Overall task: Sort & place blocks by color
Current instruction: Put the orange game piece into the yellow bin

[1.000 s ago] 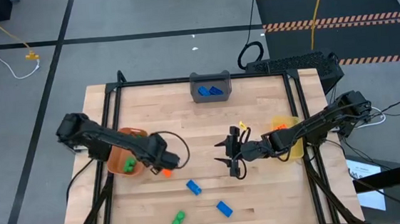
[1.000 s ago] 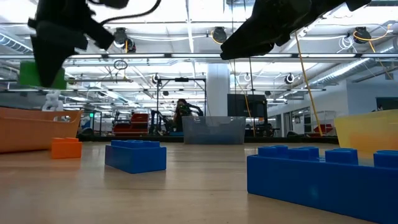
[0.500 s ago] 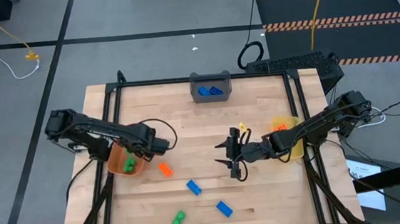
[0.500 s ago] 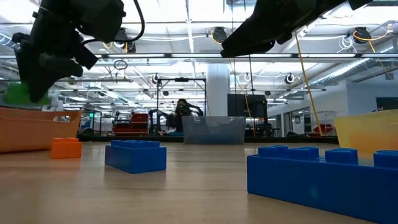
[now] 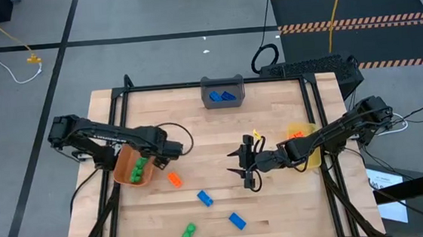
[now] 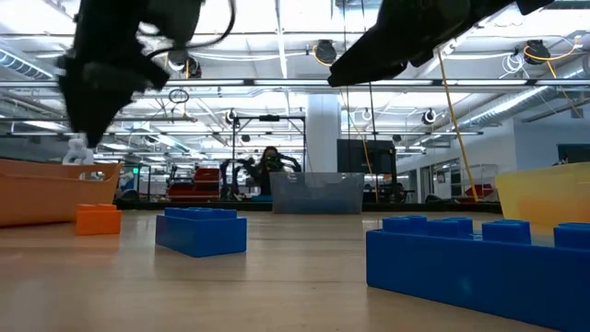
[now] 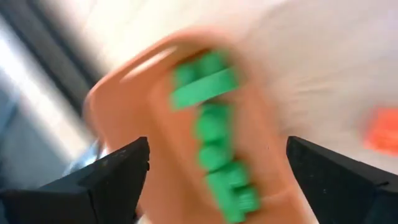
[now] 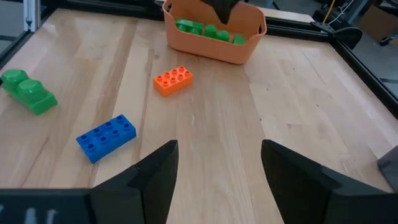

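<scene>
My left gripper hangs open above the orange bin, nothing between its fingers. Several green blocks lie inside that bin. On the table lie an orange block, two blue blocks and a green block. My right gripper hovers open over the table's middle, above bare wood. In its wrist view the orange block, a blue block and the green block lie ahead of it.
A grey bin with blue blocks stands at the far edge. A yellow bin holding an orange block stands under the right arm. A black frame runs round the table. Bare wood lies between the bins.
My left gripper has carried a green block from beside the orange block toward the table's far left, over the orange bin, and has opened. The green block is gone from between its fingers. My right arm has kept still.
</scene>
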Controlling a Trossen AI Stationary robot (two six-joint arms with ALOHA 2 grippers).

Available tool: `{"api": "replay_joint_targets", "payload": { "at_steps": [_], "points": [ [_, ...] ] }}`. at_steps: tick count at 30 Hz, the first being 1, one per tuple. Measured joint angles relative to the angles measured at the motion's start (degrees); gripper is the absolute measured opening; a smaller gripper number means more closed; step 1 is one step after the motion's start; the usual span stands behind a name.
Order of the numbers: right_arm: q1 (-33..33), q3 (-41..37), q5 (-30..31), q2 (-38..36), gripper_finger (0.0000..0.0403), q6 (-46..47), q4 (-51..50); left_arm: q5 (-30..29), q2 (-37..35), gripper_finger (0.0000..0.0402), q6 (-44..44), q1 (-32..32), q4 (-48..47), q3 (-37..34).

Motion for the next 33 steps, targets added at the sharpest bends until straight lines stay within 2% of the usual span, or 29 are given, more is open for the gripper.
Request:
{"api": "replay_joint_targets", "payload": {
  "at_steps": [7,18,26,33],
  "points": [
    [0.0,0.0,0.0,0.0,0.0222,1.0,-0.5,-0.2,0.6,0.0334,21.3,-8.1,15.8,1.9],
    [0.0,-2.4,0.0,0.0,0.0221,6.6,1.3,0.7,6.1,0.0280,43.3,-14.3,24.4,-2.7],
    [2.2,-2.6,-0.1,-1.6,0.0222,11.5,-2.4,-3.7,9.9,0.0292,51.3,-14.4,27.5,-4.9],
    [4.1,-2.7,0.0,-4.7,0.0221,12.6,-2.7,-3.7,10.4,0.0317,59.5,-14.8,32.4,-4.9]
  ]
}}
